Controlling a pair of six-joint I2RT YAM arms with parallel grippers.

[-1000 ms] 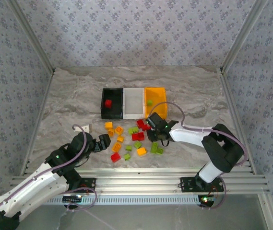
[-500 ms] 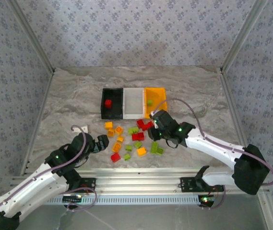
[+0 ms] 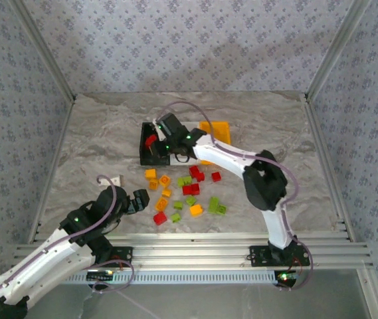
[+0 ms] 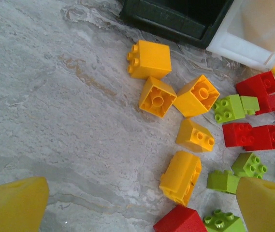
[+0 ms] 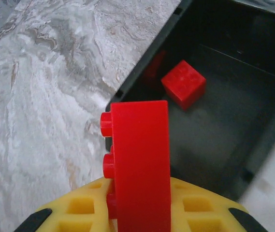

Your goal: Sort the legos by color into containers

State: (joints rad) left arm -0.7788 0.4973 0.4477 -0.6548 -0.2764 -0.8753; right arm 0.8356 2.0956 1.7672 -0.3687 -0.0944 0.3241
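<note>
Hanging wide apart at lower left of the top view, my left pincer (image 3: 139,198) sits just beside the loose bricks (image 3: 190,189). Farther up, my right pincer (image 5: 138,212) clamps a red brick (image 5: 141,159) over the black bin (image 5: 234,145), near its rim. A second red brick (image 5: 183,83) lies inside.

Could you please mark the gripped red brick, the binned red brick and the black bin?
gripped red brick (image 5: 139,164), right wrist view, flat side.
binned red brick (image 5: 183,83), right wrist view, top face.
black bin (image 5: 224,125), right wrist view, bare floor.
</note>
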